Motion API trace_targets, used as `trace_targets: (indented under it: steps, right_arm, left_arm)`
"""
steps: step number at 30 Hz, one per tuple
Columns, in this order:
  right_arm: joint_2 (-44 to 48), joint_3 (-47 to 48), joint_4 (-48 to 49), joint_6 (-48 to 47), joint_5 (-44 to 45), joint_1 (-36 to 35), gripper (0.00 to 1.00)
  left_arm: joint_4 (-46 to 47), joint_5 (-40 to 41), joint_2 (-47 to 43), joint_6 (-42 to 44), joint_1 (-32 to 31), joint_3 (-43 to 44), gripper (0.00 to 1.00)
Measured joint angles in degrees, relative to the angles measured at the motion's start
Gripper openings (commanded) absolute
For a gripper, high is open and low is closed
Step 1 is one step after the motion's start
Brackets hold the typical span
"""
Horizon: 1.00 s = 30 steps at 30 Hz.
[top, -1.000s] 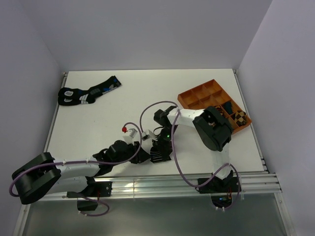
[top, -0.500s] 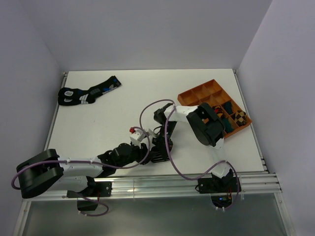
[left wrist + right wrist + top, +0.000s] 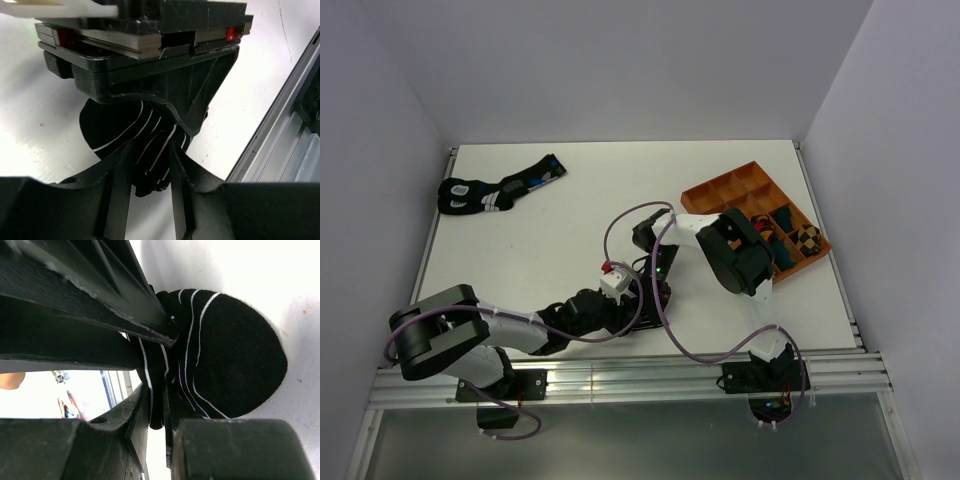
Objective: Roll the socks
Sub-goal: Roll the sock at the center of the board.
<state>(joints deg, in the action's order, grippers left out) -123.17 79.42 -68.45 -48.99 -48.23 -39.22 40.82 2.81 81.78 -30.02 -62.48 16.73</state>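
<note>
The black ankle sock (image 3: 225,350) with thin white stripes lies bunched on the white table (image 3: 570,230), low in the centre of the top view. The left gripper (image 3: 151,155) and right gripper (image 3: 157,400) meet over it, only the right one pinching a fold. An orange tray (image 3: 720,190) sits at right.

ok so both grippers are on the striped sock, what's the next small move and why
Probably roll the pinched end over toward the free rounded end. The left gripper is part open and the right gripper is shut on one bunched edge of the striped sock, while the rest lies flat on the table.
</note>
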Motion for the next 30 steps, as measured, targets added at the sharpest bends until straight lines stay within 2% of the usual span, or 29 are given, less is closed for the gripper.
trace_targets:
  steps: [5, 8, 11, 12, 15, 17, 20, 23, 30]
  right_arm:
    - [-0.04, 0.04, -0.04, 0.83, 0.35, 0.0, 0.2]
    - [-0.04, 0.04, -0.04, 1.7, 0.76, 0.0, 0.2]
    - [-0.04, 0.04, 0.0, 2.99, 1.31, 0.0, 0.2]
    - [-0.04, 0.04, 0.02, 3.45, 1.53, 0.0, 0.2]
    - [-0.04, -0.02, 0.35, 5.2, 1.92, 0.0, 0.25]
    - [0.07, -0.37, 1.16, 6.78, 2.08, 0.02, 0.33]
    - [1.36, -1.7, 2.58, 8.96, 2.16, 0.11, 0.38]
    - [3.91, -3.76, 5.22, 10.75, 2.75, 0.13, 0.42]
    - [12.04, -8.46, 14.25, 13.22, 6.29, 1.81, 0.44]
  left_arm:
    - [2.69, -1.7, 2.43, 0.39, 0.02, 0.07, 0.37]
    - [4.5, -2.89, 4.22, 0.26, 0.02, 0.07, 0.31]
    - [6.62, -4.15, 5.55, -0.35, 0.02, -0.02, 0.19]
    - [7.45, -4.52, 5.97, -0.79, 0.04, -0.17, 0.12]
    - [10.27, -5.07, 7.15, -2.25, 0.15, -1.09, 0.0]
    - [12.48, -5.42, 7.93, -3.28, 0.26, -1.84, 0.0]
    - [15.1, -6.05, 9.29, -5.27, 0.28, -2.51, 0.0]
    - [17.59, -6.56, 10.78, -7.58, 0.31, -2.99, 0.0]
    - [21.77, -6.95, 13.38, -14.25, 1.01, -3.98, 0.0]
